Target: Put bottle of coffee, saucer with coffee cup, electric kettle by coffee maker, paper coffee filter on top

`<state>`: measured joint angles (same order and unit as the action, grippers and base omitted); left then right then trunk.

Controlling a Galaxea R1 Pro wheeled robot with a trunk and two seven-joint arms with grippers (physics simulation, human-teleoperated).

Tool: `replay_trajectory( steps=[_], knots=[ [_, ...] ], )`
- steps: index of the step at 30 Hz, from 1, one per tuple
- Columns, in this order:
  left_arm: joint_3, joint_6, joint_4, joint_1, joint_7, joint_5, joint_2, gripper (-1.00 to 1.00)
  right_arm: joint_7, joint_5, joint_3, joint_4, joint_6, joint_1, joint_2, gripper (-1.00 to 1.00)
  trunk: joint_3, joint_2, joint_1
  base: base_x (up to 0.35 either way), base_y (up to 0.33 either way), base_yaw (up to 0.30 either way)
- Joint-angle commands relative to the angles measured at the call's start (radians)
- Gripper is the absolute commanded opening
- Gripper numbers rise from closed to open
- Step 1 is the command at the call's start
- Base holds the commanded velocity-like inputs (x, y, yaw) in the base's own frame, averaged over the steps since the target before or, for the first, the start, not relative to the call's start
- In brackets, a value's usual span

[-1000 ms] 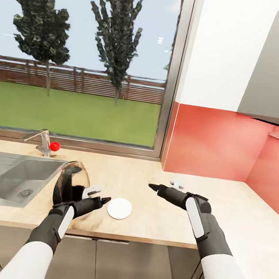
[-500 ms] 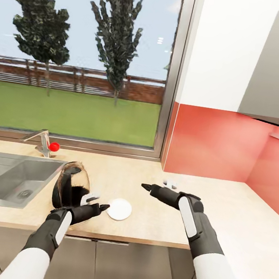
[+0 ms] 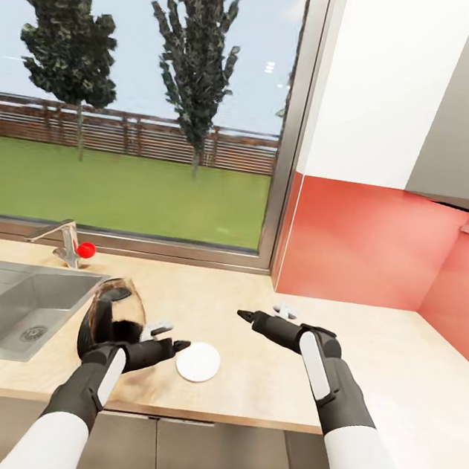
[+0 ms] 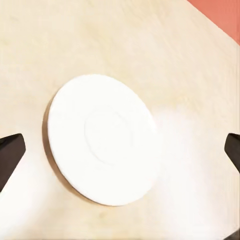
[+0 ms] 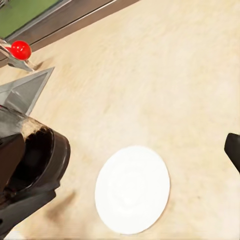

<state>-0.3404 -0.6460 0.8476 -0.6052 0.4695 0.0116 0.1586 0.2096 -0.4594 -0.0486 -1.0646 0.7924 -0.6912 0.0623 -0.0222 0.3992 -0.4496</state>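
On the pale wooden tabletop (image 3: pixel 256 388), flat round white saucer (image 3: pixel 198 361) just ahead of the wide-open, empty left claw (image 3: pixel 167 336); right claw (image 3: pixel 262 314) farther, likewise open, empty.

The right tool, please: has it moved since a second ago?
Yes. The right tool has shifted leftward along the countertop, nearer the saucer, away from the red backsplash.

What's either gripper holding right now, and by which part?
Nothing. The left gripper hangs open over the saucer, jaws spread wide with the plate lying flat on the counter. The right gripper is open too, over bare countertop.
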Motion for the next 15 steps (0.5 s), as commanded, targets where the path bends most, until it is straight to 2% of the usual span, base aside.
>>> replay_trajectory(
  steps=[1, 3, 4, 7, 15],
  knots=[
    [0.001, -0.014, 0.001, -0.001, 0.004, 0.005, 0.002, 1.0, 0.005, 0.004, 0.001, 0.002, 0.004, 0.0, 0.0, 1.0, 0.0, 0.001, 0.0, 0.003, 0.0, 0.0],
    [0.012, -0.026, 0.001, -0.001, 0.004, 0.017, 0.002, 1.0, 0.004, 0.004, 0.001, 0.007, 0.004, -0.001, 0.0, 1.0, 0.0, 0.001, 0.0, 0.002, 0.0, 0.0],
    [0.015, -0.255, 0.001, -0.001, 0.004, 0.032, 0.002, 1.0, 0.004, 0.004, 0.002, 0.008, 0.004, -0.001, 0.0, 1.0, 0.0, 0.001, 0.0, 0.001, 0.0, 0.0],
    [0.019, -0.294, 0.001, -0.001, 0.004, 0.068, 0.002, 1.0, 0.004, 0.004, 0.003, 0.01, 0.004, -0.001, 0.001, 1.0, 0.0, 0.001, 0.0, 0.0, 0.0, 0.0],
    [0.019, -0.322, 0.001, 0.0, 0.003, 0.085, 0.0, 1.0, 0.004, 0.004, 0.003, 0.011, 0.005, -0.001, 0.001, 1.0, 0.0, 0.001, 0.0, 0.0, 0.0, 0.0]
  ],
)
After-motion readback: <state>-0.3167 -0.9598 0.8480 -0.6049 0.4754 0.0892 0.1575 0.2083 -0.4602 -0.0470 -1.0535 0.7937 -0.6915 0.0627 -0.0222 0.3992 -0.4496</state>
